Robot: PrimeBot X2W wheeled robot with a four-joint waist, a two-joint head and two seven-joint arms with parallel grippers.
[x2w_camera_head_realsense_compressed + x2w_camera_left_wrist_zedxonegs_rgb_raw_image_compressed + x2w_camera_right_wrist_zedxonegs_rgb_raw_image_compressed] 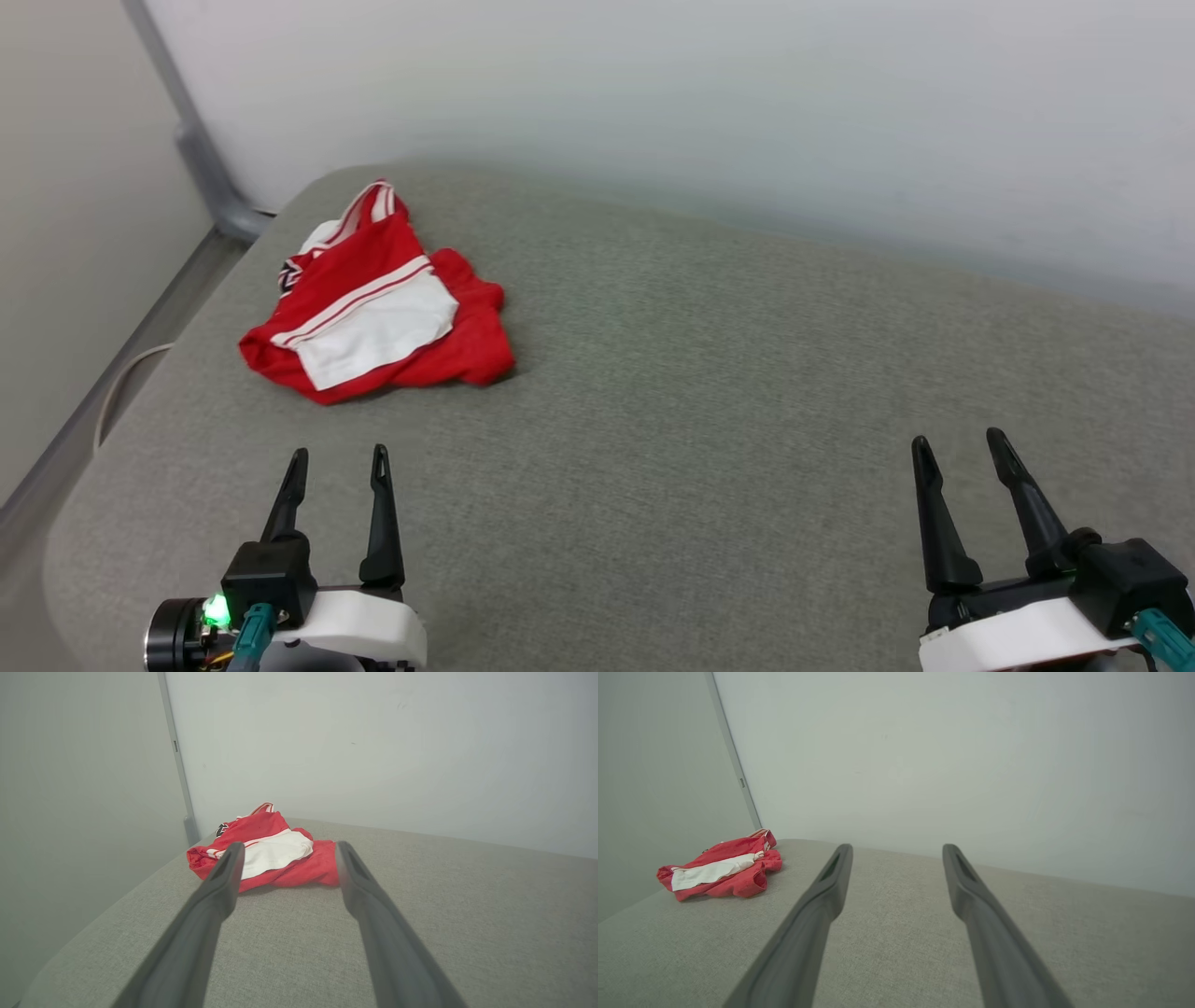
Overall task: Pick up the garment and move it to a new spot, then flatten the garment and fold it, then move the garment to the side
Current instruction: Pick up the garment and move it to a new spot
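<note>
The garment (373, 303) is a red jersey with a white sleeve and striped trim, lying crumpled near the far left corner of the grey fabric table (709, 392). My left gripper (338, 458) hovers open near the front left, short of the garment, which sits straight ahead of it. In the left wrist view the garment (275, 856) shows beyond the left gripper (287, 850), whose fingers stand apart with nothing between them. My right gripper (960, 445) is open at the front right, far from the cloth. The right wrist view has the garment (721, 870) far to the left of the right gripper (896, 851).
A pale wall (747, 112) runs along the table's back edge. A grey metal post (201, 149) stands at the back left corner, and a thin white cable (117, 387) loops beside the table's left edge.
</note>
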